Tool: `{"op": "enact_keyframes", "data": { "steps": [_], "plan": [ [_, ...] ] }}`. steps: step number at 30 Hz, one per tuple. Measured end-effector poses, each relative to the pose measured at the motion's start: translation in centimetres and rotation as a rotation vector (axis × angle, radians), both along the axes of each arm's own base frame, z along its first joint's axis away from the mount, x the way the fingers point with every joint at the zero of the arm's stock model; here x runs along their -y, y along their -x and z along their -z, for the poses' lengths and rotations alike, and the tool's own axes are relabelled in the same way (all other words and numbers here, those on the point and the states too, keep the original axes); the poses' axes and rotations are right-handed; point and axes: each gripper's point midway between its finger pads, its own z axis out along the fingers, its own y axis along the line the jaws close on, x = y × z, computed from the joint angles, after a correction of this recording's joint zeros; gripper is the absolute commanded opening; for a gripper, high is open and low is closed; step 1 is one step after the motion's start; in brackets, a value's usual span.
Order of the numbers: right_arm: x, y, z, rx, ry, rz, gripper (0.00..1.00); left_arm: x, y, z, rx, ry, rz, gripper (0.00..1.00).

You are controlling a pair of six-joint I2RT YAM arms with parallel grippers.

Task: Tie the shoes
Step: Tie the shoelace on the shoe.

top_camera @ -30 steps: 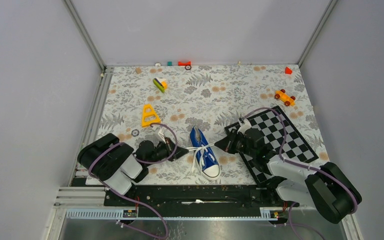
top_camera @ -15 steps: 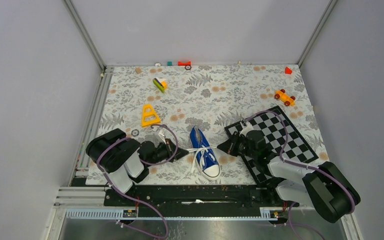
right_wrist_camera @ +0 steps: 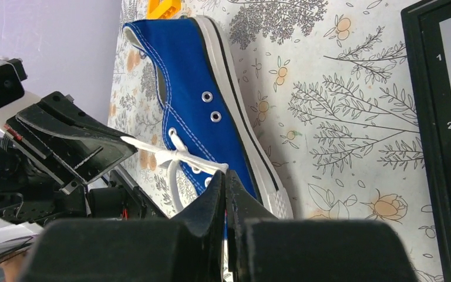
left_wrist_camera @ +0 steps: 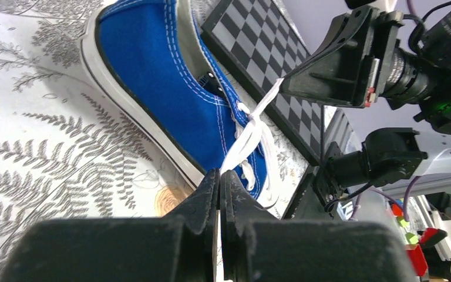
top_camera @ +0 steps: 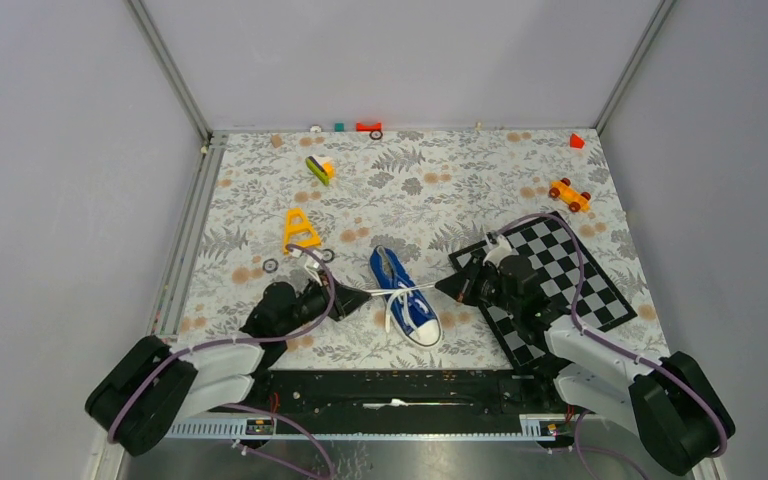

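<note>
A small blue sneaker (top_camera: 405, 300) with white sole and toe cap lies on the floral mat, toe toward the near edge. A white lace (top_camera: 402, 292) runs taut across it between both grippers. My left gripper (top_camera: 365, 295) sits just left of the shoe, shut on one lace end (left_wrist_camera: 241, 144). To the shoe's right, my right gripper (top_camera: 439, 290) is shut on the other lace end (right_wrist_camera: 197, 163). In the left wrist view the shoe (left_wrist_camera: 158, 76) fills the top left, with my left gripper (left_wrist_camera: 219, 174) below it. The right wrist view shows the shoe (right_wrist_camera: 191, 70) above my right gripper (right_wrist_camera: 226, 176).
A black-and-white checkerboard (top_camera: 560, 270) lies under the right arm. A yellow triangle toy (top_camera: 300, 232) and small rings (top_camera: 271, 265) sit behind the left gripper. Farther back are a green-yellow toy (top_camera: 319, 168), an orange car (top_camera: 569, 194) and red blocks (top_camera: 576, 141).
The left arm's elbow has swung down toward the near edge. The left gripper rose slightly, the lace stayed taut, and the shoe's heel turned a little to the left.
</note>
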Motion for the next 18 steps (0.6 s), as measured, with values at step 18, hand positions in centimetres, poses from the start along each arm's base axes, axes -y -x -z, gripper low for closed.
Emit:
{"op": "enact_keyframes", "data": {
  "steps": [18],
  "plan": [
    [2.7, -1.8, 2.2, -0.021, 0.099, 0.128, 0.0, -1.7, -0.7, 7.2, -0.163, -0.163, -0.092, 0.0]
  ]
}}
